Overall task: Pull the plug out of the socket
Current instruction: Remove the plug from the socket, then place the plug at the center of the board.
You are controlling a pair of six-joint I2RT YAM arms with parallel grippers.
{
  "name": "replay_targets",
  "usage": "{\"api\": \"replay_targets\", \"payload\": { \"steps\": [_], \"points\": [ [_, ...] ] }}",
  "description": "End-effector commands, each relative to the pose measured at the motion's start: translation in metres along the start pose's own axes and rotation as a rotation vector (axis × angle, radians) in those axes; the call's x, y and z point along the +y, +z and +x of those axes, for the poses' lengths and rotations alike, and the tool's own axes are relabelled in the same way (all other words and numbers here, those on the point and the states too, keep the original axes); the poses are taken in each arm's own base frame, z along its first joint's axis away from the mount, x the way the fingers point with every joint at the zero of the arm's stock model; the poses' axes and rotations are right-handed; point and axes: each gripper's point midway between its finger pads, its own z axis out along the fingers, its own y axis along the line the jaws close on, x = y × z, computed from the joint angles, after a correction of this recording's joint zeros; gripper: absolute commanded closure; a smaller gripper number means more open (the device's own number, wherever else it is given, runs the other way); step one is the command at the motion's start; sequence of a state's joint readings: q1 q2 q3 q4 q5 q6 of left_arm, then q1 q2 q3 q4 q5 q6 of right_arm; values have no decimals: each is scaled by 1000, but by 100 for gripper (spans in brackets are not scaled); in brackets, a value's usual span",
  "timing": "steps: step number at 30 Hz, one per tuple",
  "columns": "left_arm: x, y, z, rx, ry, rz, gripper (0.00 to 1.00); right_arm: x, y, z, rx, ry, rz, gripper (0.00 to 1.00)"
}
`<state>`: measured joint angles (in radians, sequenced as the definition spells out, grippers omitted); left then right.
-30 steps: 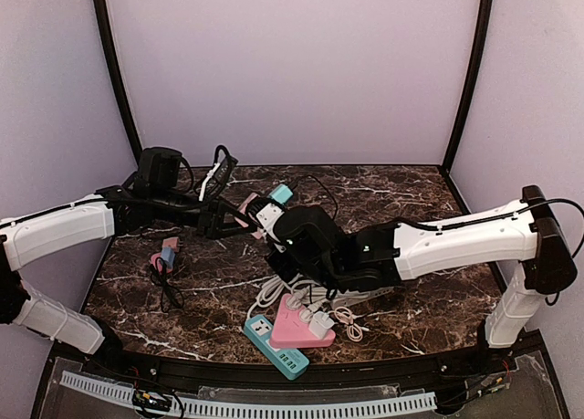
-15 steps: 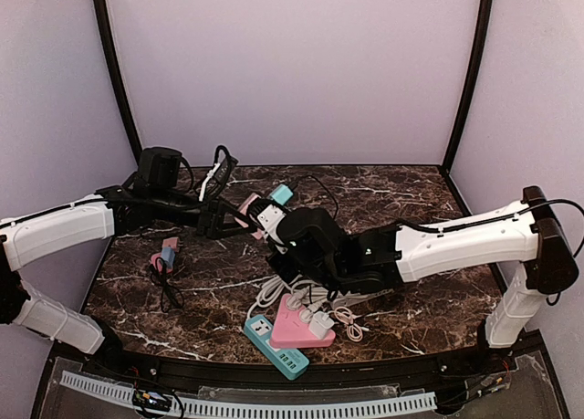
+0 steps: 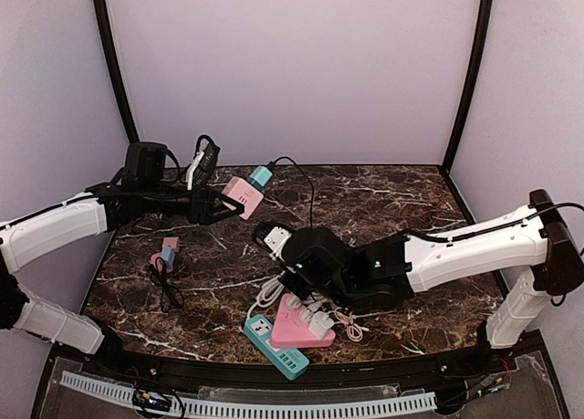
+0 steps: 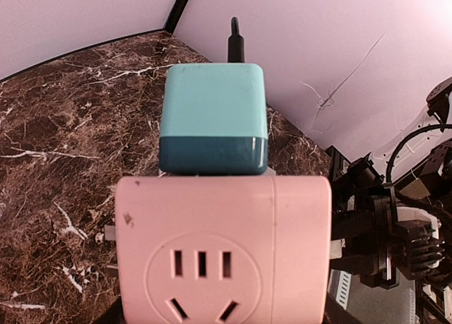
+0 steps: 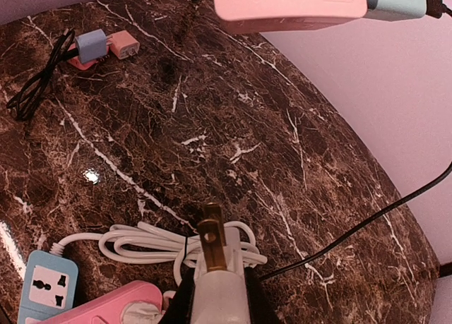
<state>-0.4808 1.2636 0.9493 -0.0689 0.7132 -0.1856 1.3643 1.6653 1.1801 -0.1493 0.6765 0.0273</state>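
The pink socket cube [image 3: 239, 193] hangs in the air at the back left, with my left gripper [image 3: 217, 205] shut on it. In the left wrist view the socket [image 4: 222, 253] fills the lower frame and hides my fingers; a teal adapter [image 4: 212, 119] with a black lead is plugged into its far face. My right gripper [image 3: 288, 252] is shut on the white plug [image 3: 274, 239], which is free of the socket. In the right wrist view the plug [image 5: 220, 289] sits between my black fingers [image 5: 180, 306], brass prongs [image 5: 210, 239] bare, and the socket [image 5: 289, 3] floats apart at the top.
A pink triangular power strip [image 3: 301, 326] and a teal power strip [image 3: 274, 346] lie at the front, beside a coiled white cable [image 3: 269, 291]. Small blue and pink adapters [image 3: 169, 252] with a black cord [image 3: 164, 287] lie at the left. A black lead [image 5: 381, 214] crosses the marble table.
The white plug has come out of the pink socket. My left gripper carried the socket to the left; my right gripper drew the plug down toward the front.
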Motion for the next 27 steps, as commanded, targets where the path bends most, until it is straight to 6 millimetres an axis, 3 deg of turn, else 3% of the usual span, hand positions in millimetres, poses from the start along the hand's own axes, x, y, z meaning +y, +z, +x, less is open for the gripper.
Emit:
{"api": "replay_targets", "payload": {
  "steps": [1, 4, 7, 13, 16, 22, 27],
  "points": [
    [-12, -10, -26, -75, 80, -1, 99, -10, -25, -25, -80, 70, -27, 100],
    [-6, -13, -28, -81, 77, -33, 99, -12, -33, -38, -115, 121, -67, 100],
    [5, -21, -32, -95, 74, -95, 99, -1, -35, -45, -123, 189, -161, 100],
    [25, -36, -40, -133, 44, -167, 99, 47, -24, -61, -154, 274, -376, 100],
    [30, -38, -42, -141, 33, -181, 99, 73, -12, -74, -169, 286, -460, 100],
    [34, -40, -41, -143, 33, -196, 99, 111, 32, -71, -136, 253, -513, 100],
    [36, -40, -40, -140, 31, -199, 99, 123, 67, -68, -118, 260, -511, 97]
  ]
}}
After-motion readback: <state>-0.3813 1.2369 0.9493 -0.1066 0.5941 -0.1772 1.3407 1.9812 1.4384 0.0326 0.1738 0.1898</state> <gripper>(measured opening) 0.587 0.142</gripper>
